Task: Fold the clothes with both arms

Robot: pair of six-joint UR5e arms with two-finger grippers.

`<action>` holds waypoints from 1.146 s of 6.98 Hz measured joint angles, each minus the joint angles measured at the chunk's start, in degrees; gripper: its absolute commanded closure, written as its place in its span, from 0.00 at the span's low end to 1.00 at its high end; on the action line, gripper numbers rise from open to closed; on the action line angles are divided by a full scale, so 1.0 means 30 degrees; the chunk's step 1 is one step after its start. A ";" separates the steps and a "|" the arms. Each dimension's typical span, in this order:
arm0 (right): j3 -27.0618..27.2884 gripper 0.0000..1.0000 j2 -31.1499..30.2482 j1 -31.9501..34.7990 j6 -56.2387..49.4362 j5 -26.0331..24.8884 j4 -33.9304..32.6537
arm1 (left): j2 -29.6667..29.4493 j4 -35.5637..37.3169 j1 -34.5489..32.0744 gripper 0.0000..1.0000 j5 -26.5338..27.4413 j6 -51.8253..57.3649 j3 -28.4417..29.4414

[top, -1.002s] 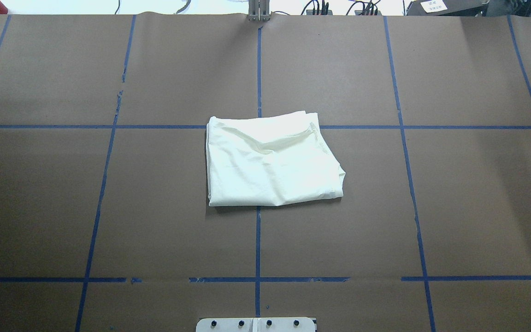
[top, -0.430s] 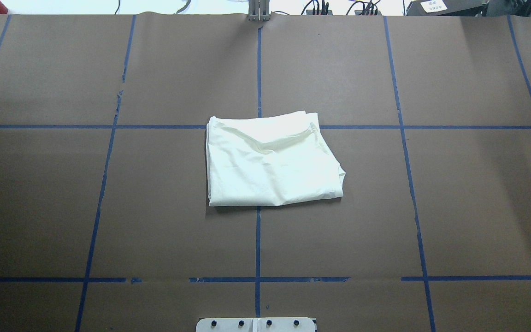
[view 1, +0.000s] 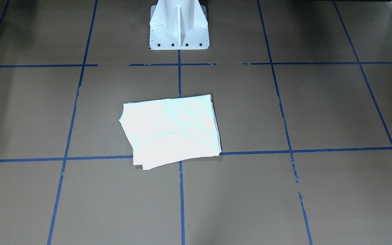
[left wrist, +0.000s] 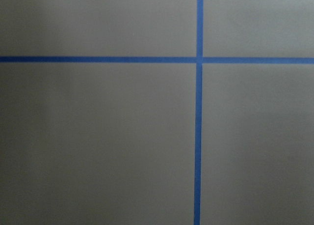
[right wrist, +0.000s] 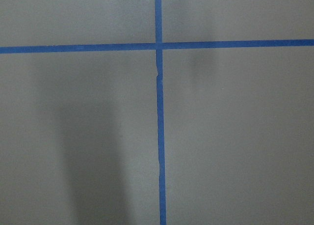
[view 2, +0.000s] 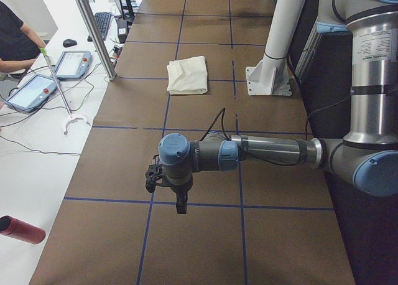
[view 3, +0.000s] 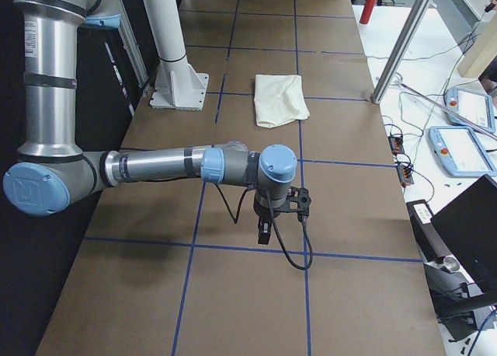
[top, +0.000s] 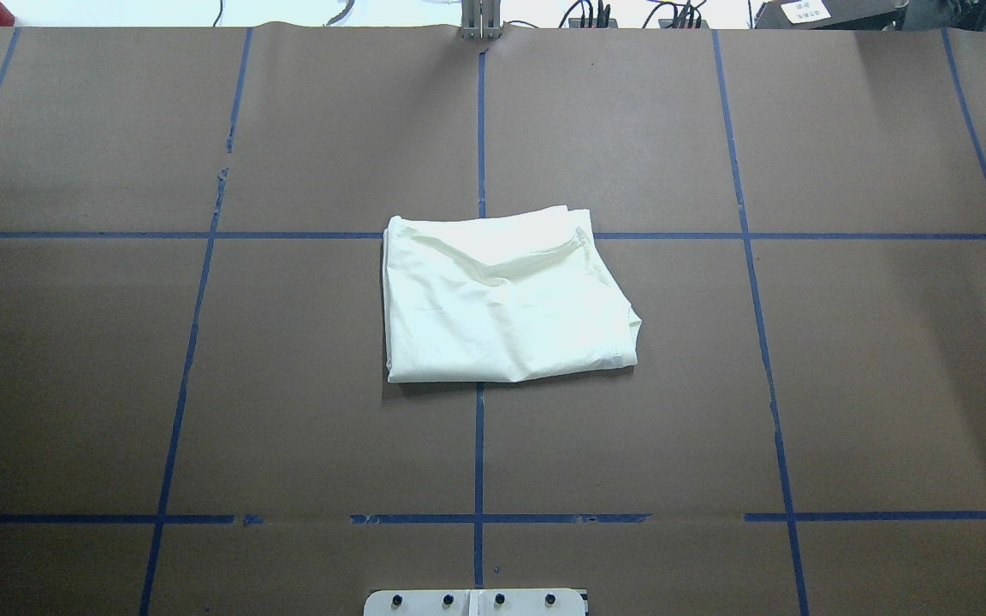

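Folds are seen across the off-white cloth T-shirt (top: 501,299), which is laid as a flat, roughly square bundle on the brown paper-covered table (top: 288,385). The table is marked with a grid of blue tape lines (top: 479,445). The T-shirt is placed well apart from the fingers of both grippers, between them along the table's length, and is touched by neither. It is spread over a tape crossing, out in front of the white metal pedestal (view 1: 179,23).

The black two-finger left gripper (view 2: 180,205) is carried by the grey metallic left arm with light-blue joint caps (view 2: 267,151), and its fingers are pointed down over the table near a tape line. The black two-finger right gripper (view 3: 264,233) is held likewise by the grey metallic right arm (view 3: 155,165). Both are shown only in the side views, so it cannot be told whether the fingers are spread or closed.

Below each wrist camera, only brown paper and a tape crossing are shown.

Far beyond the left fingers, a person in a black top (view 2: 12,39) is seen beside two grey-and-blue tablets (view 2: 73,64).
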 measured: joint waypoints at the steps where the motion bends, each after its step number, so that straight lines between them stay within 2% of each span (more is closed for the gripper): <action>1: 0.0000 0.00 -0.0010 0.0000 -0.0001 0.0003 0.0005 | 0.0071 -0.0069 0.0009 0.00 0.0004 0.0008 0.0046; 8: -0.0022 0.00 -0.0058 -0.0411 -0.0082 -0.0182 0.0522 | 0.0093 -0.0136 0.0029 0.00 -0.0077 0.0012 -0.0185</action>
